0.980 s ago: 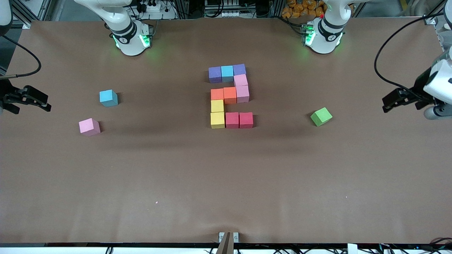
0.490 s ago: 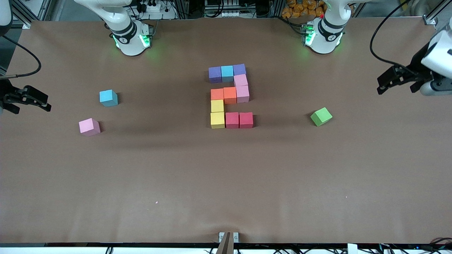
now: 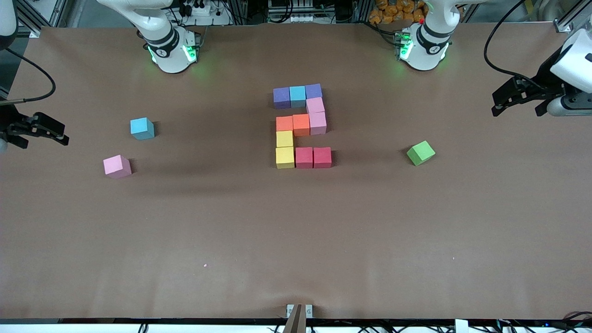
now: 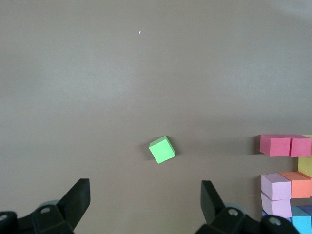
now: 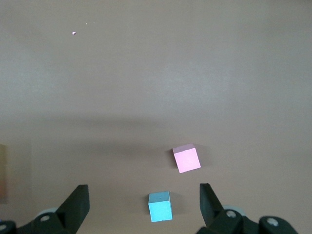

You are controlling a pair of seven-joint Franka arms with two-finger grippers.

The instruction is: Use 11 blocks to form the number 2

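Right claw farther from number 2 [image 3: 301,125]

I find no readable text, label, brand or printed number in any view. The only sign I can make out is the number 2 [image 3: 302,126] itself, a blocky digit laid out in coloured blocks just above the centre of the front frame.

number 2 [image 4: 287,175]: cut off at the left wrist view's edge (only some cubes show)
right arm [image 3: 9,129]: mostly out of frame
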